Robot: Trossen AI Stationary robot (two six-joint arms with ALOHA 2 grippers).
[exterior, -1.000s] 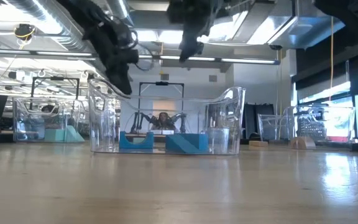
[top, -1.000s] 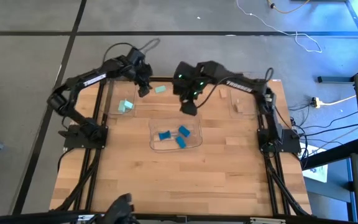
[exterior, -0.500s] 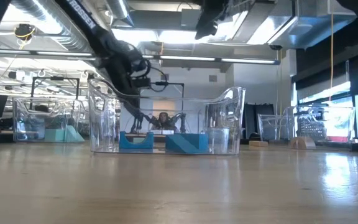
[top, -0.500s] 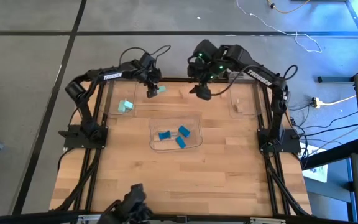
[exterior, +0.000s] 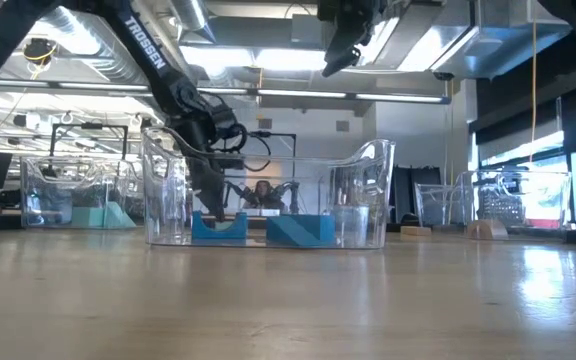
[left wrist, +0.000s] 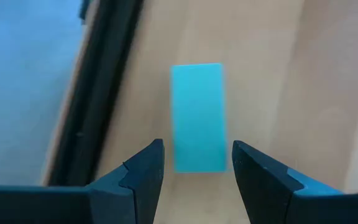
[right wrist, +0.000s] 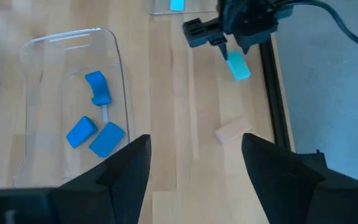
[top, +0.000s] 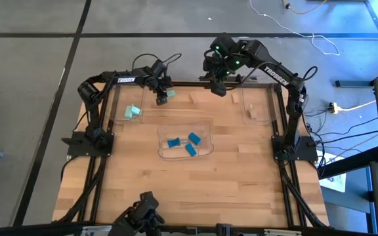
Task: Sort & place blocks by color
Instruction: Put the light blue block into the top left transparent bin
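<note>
The right gripper (top: 219,90) hangs high over the table's (top: 195,177) far edge, fingers wide and empty. The left gripper (top: 161,100) reaches low, fingers parted, straddling a mint-teal block (left wrist: 197,117) lying flat near the far edge.

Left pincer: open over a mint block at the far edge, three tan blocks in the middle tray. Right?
Not quite. The left pincer is open over the mint block, but the middle tray holds three blue blocks, not tan; the high view shows it.
</note>
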